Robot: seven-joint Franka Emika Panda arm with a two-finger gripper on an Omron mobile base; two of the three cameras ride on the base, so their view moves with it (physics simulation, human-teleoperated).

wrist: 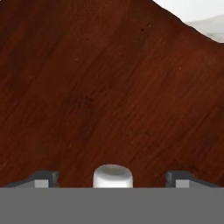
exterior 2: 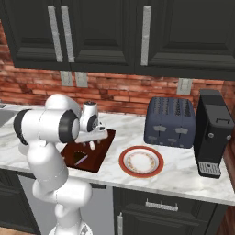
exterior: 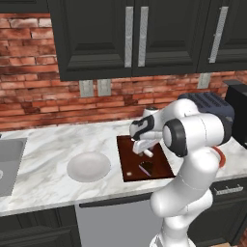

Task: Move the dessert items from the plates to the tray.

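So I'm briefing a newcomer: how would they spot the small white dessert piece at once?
Find the dark reddish-brown rectangular wooden tray on the marble counter, between the plain grey round plate and the red-rimmed plate. On it, between the open end effector fingertips, stands a tiny white stubby cylinder, unlike the dark brown wedge nearby.

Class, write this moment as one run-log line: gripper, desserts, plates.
gripper: open over tray | marshmallow: on tray, between fingertips, released | brown chunk: on tray | grey plate: empty | red-rimmed plate: empty
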